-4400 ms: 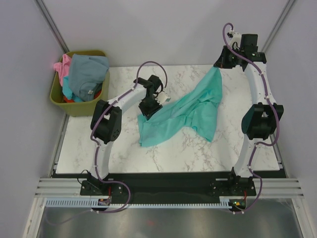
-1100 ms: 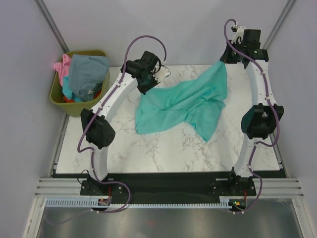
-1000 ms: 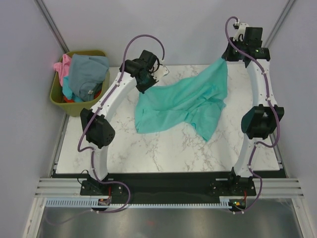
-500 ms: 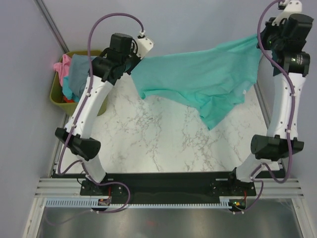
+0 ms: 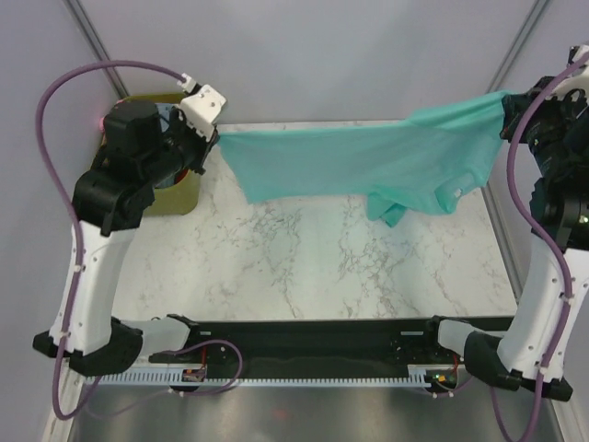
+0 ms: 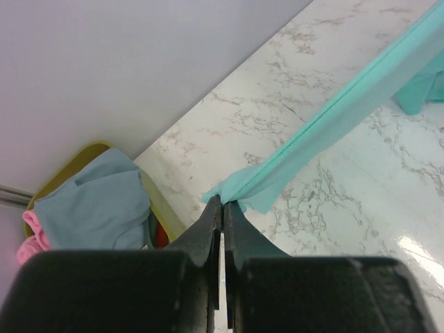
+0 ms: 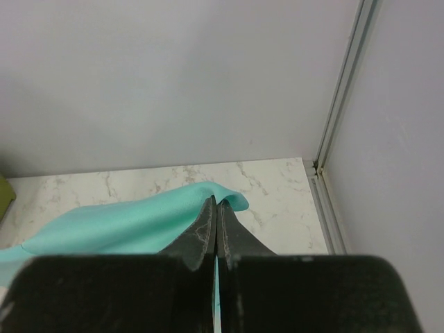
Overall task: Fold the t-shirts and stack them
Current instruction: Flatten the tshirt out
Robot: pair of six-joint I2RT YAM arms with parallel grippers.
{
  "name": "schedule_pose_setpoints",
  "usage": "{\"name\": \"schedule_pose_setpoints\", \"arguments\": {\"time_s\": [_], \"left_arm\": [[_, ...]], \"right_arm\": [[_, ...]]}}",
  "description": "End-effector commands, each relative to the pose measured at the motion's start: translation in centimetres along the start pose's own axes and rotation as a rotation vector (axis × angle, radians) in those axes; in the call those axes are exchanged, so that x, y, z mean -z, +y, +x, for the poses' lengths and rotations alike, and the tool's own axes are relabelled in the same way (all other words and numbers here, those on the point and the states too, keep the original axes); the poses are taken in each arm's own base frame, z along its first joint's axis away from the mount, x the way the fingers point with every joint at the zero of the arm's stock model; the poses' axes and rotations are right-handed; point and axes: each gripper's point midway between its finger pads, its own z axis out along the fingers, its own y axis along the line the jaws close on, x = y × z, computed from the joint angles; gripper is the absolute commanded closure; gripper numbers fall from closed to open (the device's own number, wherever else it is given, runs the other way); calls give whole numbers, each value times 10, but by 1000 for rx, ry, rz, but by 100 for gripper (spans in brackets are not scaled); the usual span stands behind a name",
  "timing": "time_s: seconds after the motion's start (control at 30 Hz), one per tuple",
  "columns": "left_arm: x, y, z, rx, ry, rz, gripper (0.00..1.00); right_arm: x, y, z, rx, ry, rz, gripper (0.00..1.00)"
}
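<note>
The soft teal cloth t-shirt (image 5: 368, 161) hangs stretched between the left claw (image 5: 213, 138) and the right claw (image 5: 509, 104), clear above the white marble counter (image 5: 313, 276), probably to spread it open for folding. Left wrist: the claw's tips are pressed together, pinching a cloth edge. Right wrist: likewise, pinching the opposite corner.

Teal t-shirt (image 5: 350, 161) now off the tabletop (image 5: 304, 267), aloft, taut.

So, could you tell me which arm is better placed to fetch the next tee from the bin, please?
Left. The left gripper hangs right beside the olive bin holding the other tees; the right gripper is across the table. Both are shut on the teal tee, so it goes down first.
</note>
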Motion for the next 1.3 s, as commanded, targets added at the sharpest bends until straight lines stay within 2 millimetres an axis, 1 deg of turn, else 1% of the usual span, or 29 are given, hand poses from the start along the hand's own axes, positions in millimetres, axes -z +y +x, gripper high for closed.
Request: {"name": "schedule_pose_setpoints", "arguments": {"time_s": [0.0, 0.07, 0.1, 0.17, 0.2, 0.37, 0.43, 0.5, 0.57, 0.6, 0.63, 0.67, 0.7, 0.73, 0.77, 0.8, 0.83, 0.87, 0.93, 0.97, 1.0, 1.03, 1.07, 1.1, 1.13, 1.17, 1.2, 1.23, 1.27], "left_arm": [[51, -4, -20, -87, -126, 4, 98], [72, -7, -27, -113, -172, 8, 98], [91, -7, -34, -122, -214, -9, 98], [113, -3, -42, -136, -257, -45, 98], [126, -2, -46, -143, -284, -60, 98], [177, 0, -70, -166, -388, -93, 98], [183, 2, -76, -168, -407, -106, 98], [178, 3, -71, -171, -384, -106, 98], [154, -2, -51, -182, -307, -76, 98], [142, -4, -40, -182, -268, -60, 98], [120, -11, -19, -176, -199, -21, 98], [106, -15, -7, -172, -161, 2, 98], [93, -20, 1, -169, -138, 25, 98], [70, -28, 25, -158, -71, 63, 98], [56, -32, 36, -148, -38, 84, 98], [43, -35, 41, -142, -30, 98, 98], [24, -43, 64, -126, 30, 132, 98], [13, -47, 74, -122, 60, 151, 98], [-24, -55, 106, -116, 145, 186, 98], [-36, -56, 115, -117, 166, 189, 98], [-57, -59, 132, -110, 217, 211, 98], [-71, -53, 142, -116, 227, 201, 98], [-84, -50, 152, -108, 250, 205, 98], [-102, -44, 174, -66, 298, 224, 98], [-116, -33, 179, -50, 303, 217, 98], [-126, -25, 188, -28, 325, 211, 98], [-134, -7, 200, 7, 347, 186, 98], [-157, 1, 218, 40, 387, 196, 98], [-167, 9, 224, 56, 397, 191, 98]], "right_arm": [[49, 9, -19, -20, -76, 8, 100], [72, 14, -33, 4, -124, 7, 100], [97, 18, -49, 43, -182, 8, 100], [122, 18, -65, 76, -240, 34, 100], [145, 22, -77, 103, -288, 40, 100], [209, 32, -117, 122, -455, 47, 100], [215, 28, -127, 90, -488, 63, 100], [205, 26, -131, 99, -483, 69, 100], [179, 16, -116, 136, -417, 98, 100], [172, 15, -118, 152, -428, 95, 100], [161, 13, -113, 171, -412, 100, 100], [138, 8, -95, 191, -353, 103, 100], [128, 7, -94, 202, -357, 102, 100], [115, 7, -86, 209, -331, 87, 100], [88, 2, -65, 207, -263, 86, 100], [73, 0, -52, 203, -225, 80, 100], [58, -1, -39, 205, -186, 69, 100], [27, -4, -3, 205, -84, 46, 100], [-4, -9, 28, 209, -19, 37, 100], [-33, -14, 67, 204, 72, 23, 100], [-46, -16, 88, 203, 121, 16, 100], [-59, -20, 107, 196, 167, 16, 100], [-84, -25, 147, 185, 258, 11, 100], [-95, -27, 167, 176, 305, 5, 100], [-105, -28, 186, 170, 347, -8, 100], [-124, -31, 224, 159, 439, -26, 100], [-134, -33, 241, 149, 472, -24, 100], [-143, -35, 255, 132, 501, -25, 100], [-161, -38, 283, 124, 551, -37, 100]]}}
